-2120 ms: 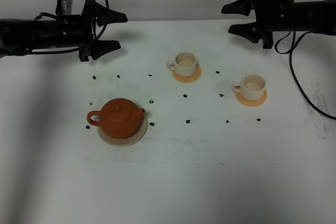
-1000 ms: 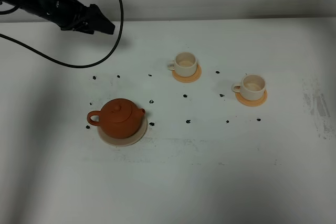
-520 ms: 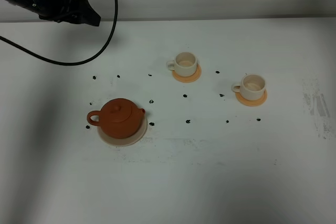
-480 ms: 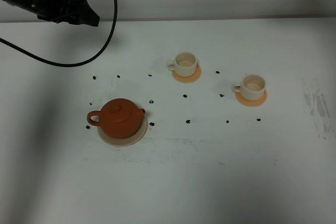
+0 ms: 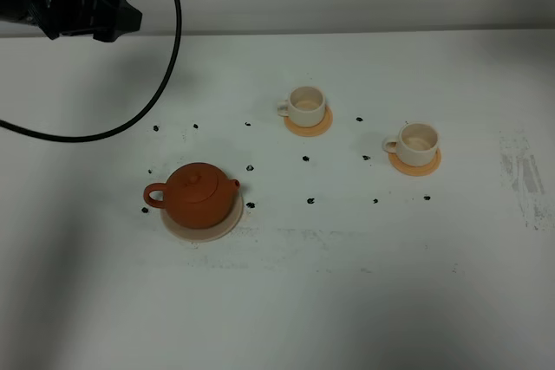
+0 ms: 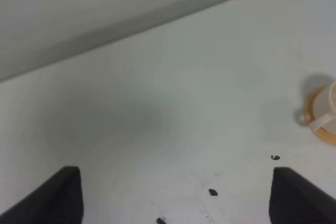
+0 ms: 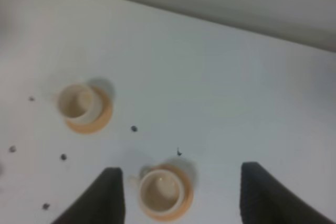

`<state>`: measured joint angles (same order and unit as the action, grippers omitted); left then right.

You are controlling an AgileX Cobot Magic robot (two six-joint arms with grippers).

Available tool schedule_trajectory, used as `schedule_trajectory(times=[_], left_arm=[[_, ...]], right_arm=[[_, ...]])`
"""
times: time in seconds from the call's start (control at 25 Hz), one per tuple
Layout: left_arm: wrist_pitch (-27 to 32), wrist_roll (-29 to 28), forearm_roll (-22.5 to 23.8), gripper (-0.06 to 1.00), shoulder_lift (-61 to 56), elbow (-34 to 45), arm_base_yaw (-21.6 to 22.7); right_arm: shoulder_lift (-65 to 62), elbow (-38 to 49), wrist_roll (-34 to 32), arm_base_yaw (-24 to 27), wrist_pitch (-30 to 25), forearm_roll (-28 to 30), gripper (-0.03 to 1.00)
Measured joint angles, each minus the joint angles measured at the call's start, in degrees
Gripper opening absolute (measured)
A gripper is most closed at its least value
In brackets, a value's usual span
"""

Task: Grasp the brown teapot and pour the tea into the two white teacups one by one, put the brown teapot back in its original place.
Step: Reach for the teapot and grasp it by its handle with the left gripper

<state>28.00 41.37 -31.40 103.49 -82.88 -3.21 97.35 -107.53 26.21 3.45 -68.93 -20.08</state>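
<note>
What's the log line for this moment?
teapot on saucer, untouched | left cup and right cup upright | left gripper open, empty | right gripper open, empty | pouring not started

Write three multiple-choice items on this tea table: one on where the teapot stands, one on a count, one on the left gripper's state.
1. Where does the brown teapot stand?
A. On the beige saucer
B. On an orange coaster
C. Between the left gripper's fingers

2. How many white teacups stand on the table?
A. One
B. Two
C. Four

3. How is the left gripper?
A. Shut on the teapot
B. Shut on a cup
C. Open, holding nothing

Answers:
1 A: the pot rests on the saucer, whose rim shows around its base.
2 B: one cup stands near the middle and another to its right, and there are no more.
3 C: the left wrist view shows its fingertips wide apart with only bare table between them.
</note>
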Motion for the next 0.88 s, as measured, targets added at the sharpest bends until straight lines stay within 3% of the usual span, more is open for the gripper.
schedule_trajectory(times=[0.24, 0.4, 0.64, 0.88], left_arm=[[3.27, -1.08, 3.31, 0.73, -2.93, 0.79, -0.39], [3.62, -1.66, 7.51, 0.73, -2.93, 0.85, -4.34], [8.04, -3.20, 22.37, 0.73, -2.93, 0.85, -13.50], [14.46, -4.46, 33.73, 0.73, -2.93, 0.85, -17.62]], right_arm=[[-14.62, 13.36, 0.41, 0.00, 3.09, 1.14, 0.49], [-24.76, 21.69, 0.41, 0.00, 5.30, 1.58, 0.49], [-38.34, 30.92, -1.09, 0.00, 7.17, 2.96, 0.49], [-52.42, 38.94, -3.29, 0.00, 8.34, 3.29, 0.49]])
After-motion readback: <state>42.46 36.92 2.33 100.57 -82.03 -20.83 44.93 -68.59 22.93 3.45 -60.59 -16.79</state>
